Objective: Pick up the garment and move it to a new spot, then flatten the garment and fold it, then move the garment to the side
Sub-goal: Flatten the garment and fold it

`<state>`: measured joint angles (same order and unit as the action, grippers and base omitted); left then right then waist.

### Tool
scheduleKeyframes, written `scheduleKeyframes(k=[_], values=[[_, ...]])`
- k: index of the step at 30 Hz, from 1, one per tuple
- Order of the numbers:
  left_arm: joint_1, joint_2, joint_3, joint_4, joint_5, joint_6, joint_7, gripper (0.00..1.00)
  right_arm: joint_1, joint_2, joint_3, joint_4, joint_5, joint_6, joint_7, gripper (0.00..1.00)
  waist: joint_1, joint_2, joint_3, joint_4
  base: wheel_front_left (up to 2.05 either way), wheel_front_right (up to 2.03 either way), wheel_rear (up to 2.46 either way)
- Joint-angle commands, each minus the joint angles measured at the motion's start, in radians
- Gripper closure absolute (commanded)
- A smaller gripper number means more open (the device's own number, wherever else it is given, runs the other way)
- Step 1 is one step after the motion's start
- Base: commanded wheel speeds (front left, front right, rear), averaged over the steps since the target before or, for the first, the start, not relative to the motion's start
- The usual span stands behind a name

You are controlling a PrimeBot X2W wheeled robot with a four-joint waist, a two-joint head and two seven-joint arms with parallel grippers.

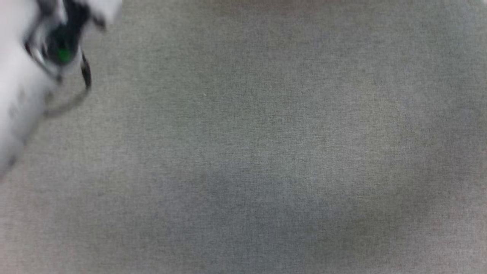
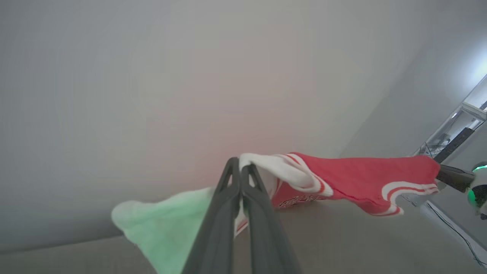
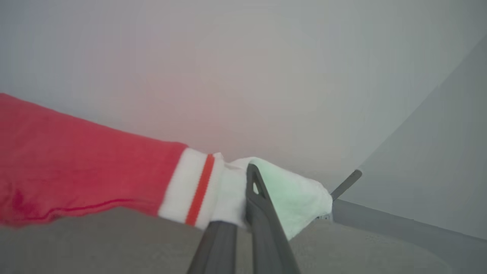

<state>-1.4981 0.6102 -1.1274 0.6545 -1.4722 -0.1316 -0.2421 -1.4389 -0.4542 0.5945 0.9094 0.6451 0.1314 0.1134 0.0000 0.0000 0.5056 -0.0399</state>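
Two grippers clamp one garment, stretched taut between them above the grey surface.

In the head view, a blurred pale arm with a green light sits at the upper left, and the grey surface runs to every other edge. The left wrist view adds the left gripper, fingers pinched together on a white sleeve. From there the garment spans right to the right gripper, which grips the striped trim, with a cable on the floor beyond. In the right wrist view, the red body comes in from the left to the right gripper, clenched on the other sleeve. The surface's edge lies just right of it, beside a dark rod.
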Motion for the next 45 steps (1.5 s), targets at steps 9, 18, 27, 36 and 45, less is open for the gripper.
scheduleKeyframes(k=[9, 18, 27, 36, 45], values=[[0.419, 0.132, -0.005, -0.281, -0.020, 0.003, -0.021, 1.00, 0.479, -0.255, -0.010, -0.474, 0.149, -0.001, 0.207, 1.00, 0.0000, 0.0000, -0.095, 0.013, 0.00, 0.00, 0.00], [0.721, 0.244, -0.015, -0.484, 0.027, 0.003, -0.021, 1.00, 0.962, -0.334, -0.248, -0.836, 0.145, -0.002, 0.420, 1.00, 0.0000, 0.0000, -0.178, 0.024, 0.00, 0.00, 0.00], [0.909, 0.356, -0.034, -0.625, 0.024, 0.008, -0.022, 1.00, 1.301, -0.250, -0.450, -1.093, 0.090, -0.001, 0.644, 1.00, 0.0000, 0.0000, -0.221, 0.016, 0.00, 0.00, 0.00], [1.069, 0.465, -0.046, -0.833, 0.017, 0.049, -0.022, 1.00, 1.598, -0.150, -0.641, -1.342, 0.064, -0.001, 0.856, 1.00, 0.0000, 0.0000, -0.227, 0.024, 0.00, 0.00, 0.00], [1.049, 0.402, -0.062, -0.818, 0.036, 0.056, 0.003, 1.00, 1.586, -0.084, -0.622, -1.337, 0.044, -0.001, 0.898, 1.00, 0.0000, 0.0000, -0.214, 0.025, 0.00, 0.00, 0.00]])
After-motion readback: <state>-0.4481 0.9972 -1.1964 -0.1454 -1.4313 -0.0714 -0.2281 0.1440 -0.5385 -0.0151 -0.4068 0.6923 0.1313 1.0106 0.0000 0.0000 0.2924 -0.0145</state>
